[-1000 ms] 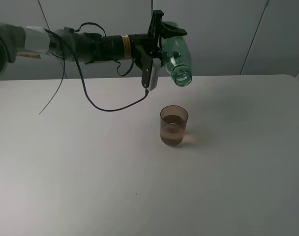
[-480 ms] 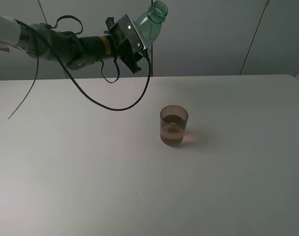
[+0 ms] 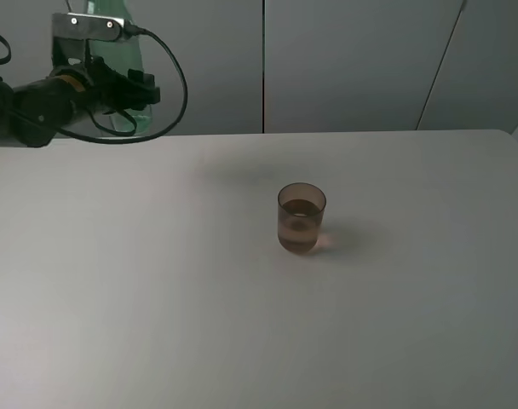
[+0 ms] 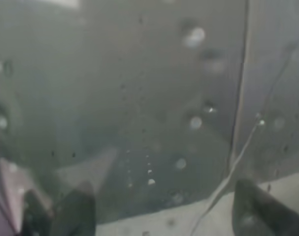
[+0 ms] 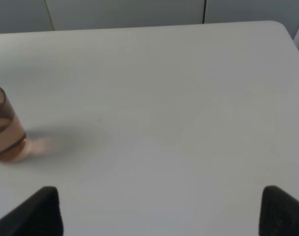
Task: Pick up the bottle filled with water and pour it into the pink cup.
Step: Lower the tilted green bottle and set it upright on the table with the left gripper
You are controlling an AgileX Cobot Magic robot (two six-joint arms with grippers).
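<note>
Bottle (image 3: 131, 47) is swinging back far left, now upright, no longer tipped over the cup (image 3: 302, 218).
Left gripper (image 3: 112, 85) is clamping it; right gripper (image 5: 162, 209) is sitting wide, empty; cup is standing mid-table.

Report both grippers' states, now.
Left gripper: shut on the bottle.
Right gripper: open, holding nothing.

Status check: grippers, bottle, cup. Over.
Left gripper shut on the bottle, held above the table at its rear left. Right gripper open, empty. Pink cup upright mid-table, water inside, nothing near it.
</note>
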